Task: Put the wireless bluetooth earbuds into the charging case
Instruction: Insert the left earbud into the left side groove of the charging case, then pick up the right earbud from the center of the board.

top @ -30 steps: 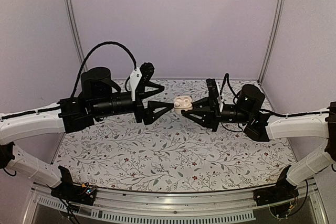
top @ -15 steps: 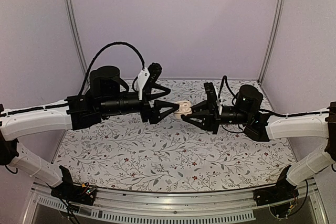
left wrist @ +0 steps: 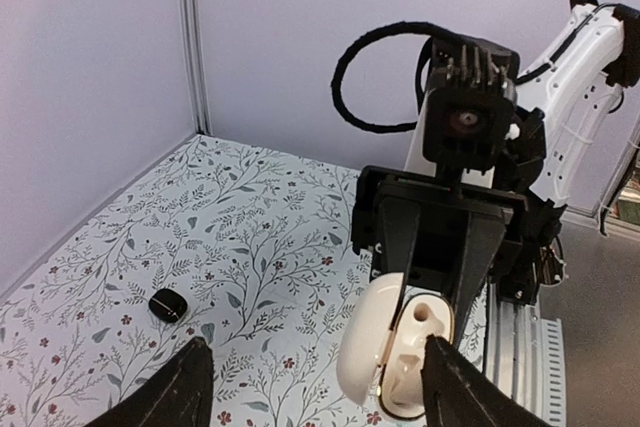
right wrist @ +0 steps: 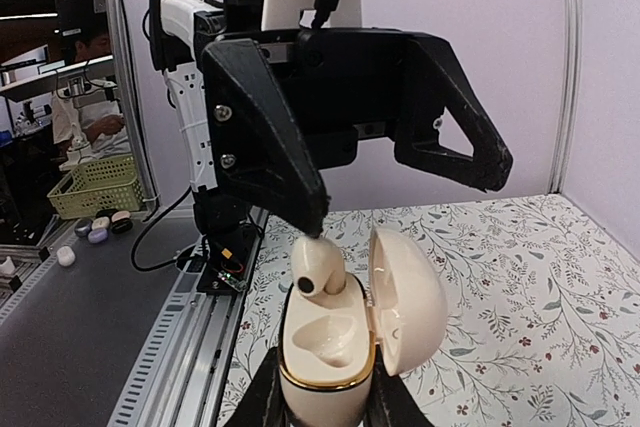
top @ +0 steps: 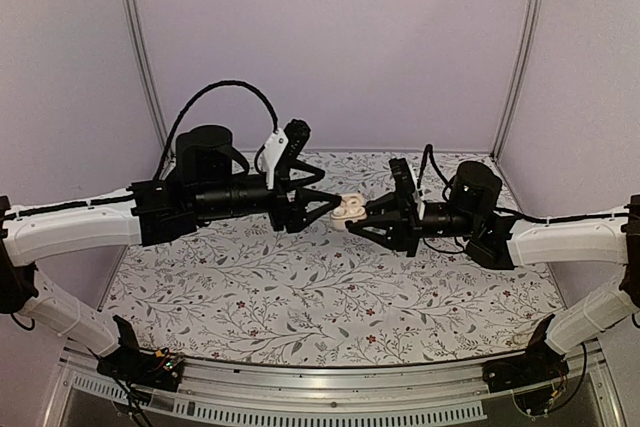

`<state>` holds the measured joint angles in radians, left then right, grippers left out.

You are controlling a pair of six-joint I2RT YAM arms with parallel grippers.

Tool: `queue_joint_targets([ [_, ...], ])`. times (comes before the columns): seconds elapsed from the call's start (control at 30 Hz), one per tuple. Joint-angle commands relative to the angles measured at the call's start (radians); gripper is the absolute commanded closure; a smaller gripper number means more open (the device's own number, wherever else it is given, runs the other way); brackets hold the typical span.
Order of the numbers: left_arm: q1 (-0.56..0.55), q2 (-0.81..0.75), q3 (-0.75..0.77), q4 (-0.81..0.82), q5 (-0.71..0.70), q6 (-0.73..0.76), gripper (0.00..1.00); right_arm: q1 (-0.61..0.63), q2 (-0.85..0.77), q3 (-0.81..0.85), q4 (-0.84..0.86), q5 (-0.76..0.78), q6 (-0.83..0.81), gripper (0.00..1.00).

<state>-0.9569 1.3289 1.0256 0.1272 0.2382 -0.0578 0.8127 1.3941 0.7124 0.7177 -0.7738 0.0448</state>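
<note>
The charging case (right wrist: 330, 367) here is cream with a gold rim, not black. Its lid is open. My right gripper (right wrist: 325, 402) is shut on its base and holds it above the floral table, at mid-table in the top view (top: 349, 209). A cream earbud (right wrist: 318, 272) stands partly out of the case's far slot, and the near slot is empty. My left gripper (left wrist: 313, 367) is open wide, and one fingertip (right wrist: 312, 227) touches the top of that earbud. In the left wrist view the case (left wrist: 370, 342) sits by the right finger. A small black rounded piece (left wrist: 168, 304) lies on the table.
The two arms meet nose to nose over the table (top: 330, 297). Lilac walls and metal posts (top: 140, 47) close the back and sides. A metal rail (top: 330, 392) runs along the near edge. A green basket (right wrist: 95, 182) stands beyond the table.
My left gripper moved right and closed the gap to the case, and its fingertip now rests on the earbud. My right gripper barely moved and still holds the case.
</note>
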Motion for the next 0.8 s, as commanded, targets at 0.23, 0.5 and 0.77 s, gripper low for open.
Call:
queue_joint_targets([
  [0.23,0.014,0.022,0.019,-0.029,-0.028,0.011,0.30,0.006,-0.027,0.035,0.048,-0.030,0.019,1.00],
  [0.5,0.021,-0.084,-0.018,-0.029,-0.039,0.050,0.25,-0.020,-0.032,-0.011,0.053,0.032,0.045,1.00],
  [0.77,0.062,-0.118,-0.077,-0.221,-0.040,0.032,0.25,-0.110,-0.093,-0.102,0.040,0.036,0.071,1.00],
])
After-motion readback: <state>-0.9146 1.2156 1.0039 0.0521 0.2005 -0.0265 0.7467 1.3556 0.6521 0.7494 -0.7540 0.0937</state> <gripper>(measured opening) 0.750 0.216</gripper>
